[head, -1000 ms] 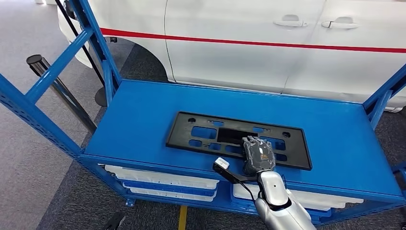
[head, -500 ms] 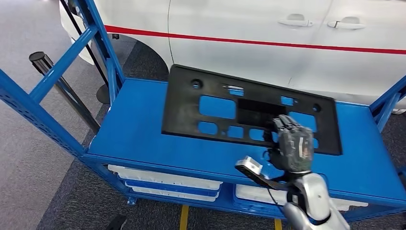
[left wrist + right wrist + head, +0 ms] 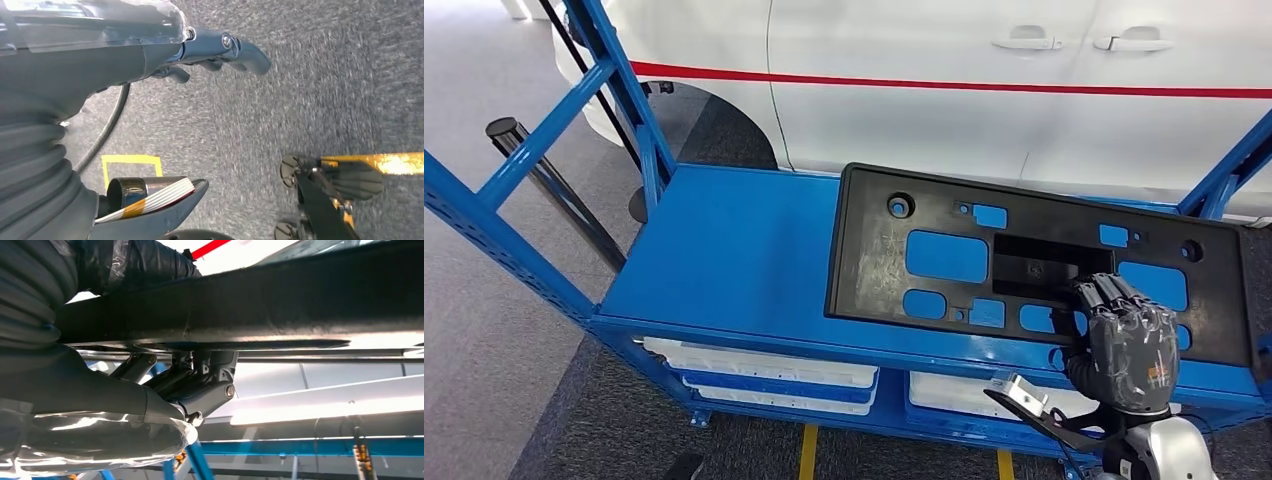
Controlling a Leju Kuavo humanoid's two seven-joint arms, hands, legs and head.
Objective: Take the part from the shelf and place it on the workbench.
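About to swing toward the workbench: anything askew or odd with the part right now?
The black plastic panel with cut-outs is tilted up off the blue metal shelf, held near one lower edge by the right robot hand, so most of it overhangs unsupported. Nothing looks damaged.

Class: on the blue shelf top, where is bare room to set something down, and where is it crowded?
Free: the shelf top between the blue upright and the black part. Crowded: the other side, where the right hand holds the part raised.
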